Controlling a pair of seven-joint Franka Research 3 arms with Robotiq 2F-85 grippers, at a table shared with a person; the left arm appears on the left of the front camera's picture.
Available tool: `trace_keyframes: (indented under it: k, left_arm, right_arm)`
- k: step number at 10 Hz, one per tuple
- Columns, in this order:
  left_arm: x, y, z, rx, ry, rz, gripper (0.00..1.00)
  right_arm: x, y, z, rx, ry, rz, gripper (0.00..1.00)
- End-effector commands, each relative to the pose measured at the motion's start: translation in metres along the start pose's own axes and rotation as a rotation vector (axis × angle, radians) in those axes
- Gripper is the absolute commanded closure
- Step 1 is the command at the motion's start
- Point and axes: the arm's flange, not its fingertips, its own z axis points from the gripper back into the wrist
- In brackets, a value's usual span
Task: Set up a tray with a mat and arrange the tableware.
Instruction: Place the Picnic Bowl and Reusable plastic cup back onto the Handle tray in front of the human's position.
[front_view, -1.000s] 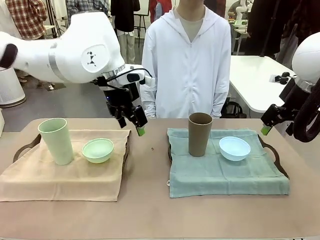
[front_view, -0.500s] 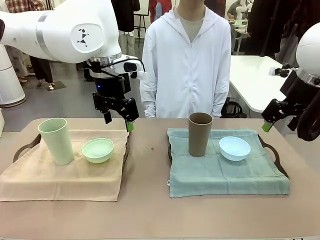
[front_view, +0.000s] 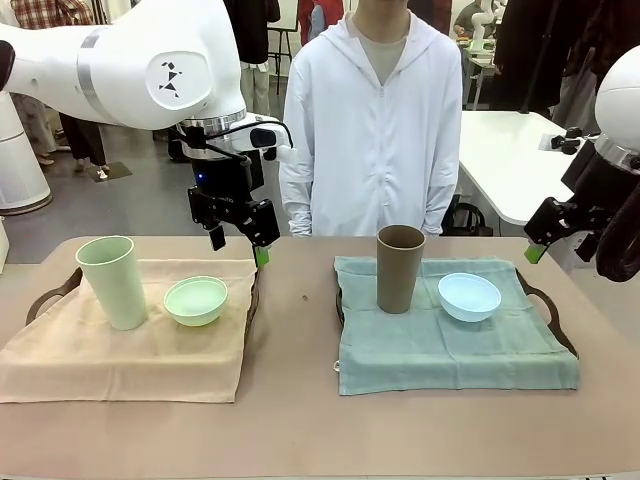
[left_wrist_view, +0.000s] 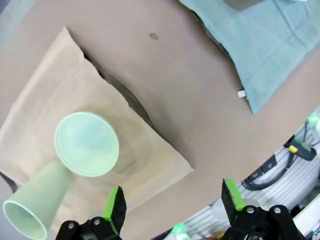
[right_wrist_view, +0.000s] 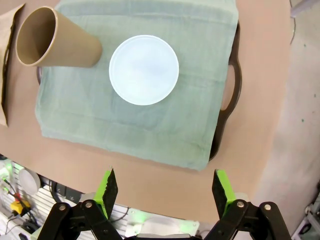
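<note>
On both trays the set looks complete: mint green tumbler (front_view: 113, 281) at 9 o'clock of the mint green bowl (front_view: 196, 300) on the beige mat (front_view: 130, 350); brown tumbler (front_view: 399, 268) at 9 o'clock of the pale blue bowl (front_view: 469, 296) on the teal mat (front_view: 450, 345). Left gripper (front_view: 238, 243) hangs above the beige mat's near right corner, jaws wide, empty. Right gripper (right_wrist_view: 164, 189) hangs clear of the right tray's handle (front_view: 545, 305), jaws wide, empty.

Risks, judged: a low sweep of the left arm toward 9 o'clock could tip the tall mint tumbler; a finger catching a loose mat edge could drag cloth and tableware together.
</note>
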Motion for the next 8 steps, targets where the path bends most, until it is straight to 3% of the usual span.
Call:
trace_keyframes:
  k: [1,5,7,8]
  left_arm:
    - [0.000,0.000,0.001,-0.008,-0.005,-0.004,0.00]
    - [0.000,0.000,0.000,0.000,0.000,0.000,0.00]
    - [-0.003,0.012,-0.001,-0.026,0.012,0.000,0.00]
    - [-0.017,0.035,0.001,-0.034,0.025,0.060,0.00]
  right_arm:
    - [0.002,0.000,-0.002,0.005,-0.006,0.001,0.03]
    - [0.000,0.000,0.000,0.000,0.000,0.000,0.03]
    - [-0.002,-0.007,0.001,0.025,0.014,0.006,0.03]
    - [-0.008,-0.020,0.008,0.023,-0.004,-0.022,0.03]
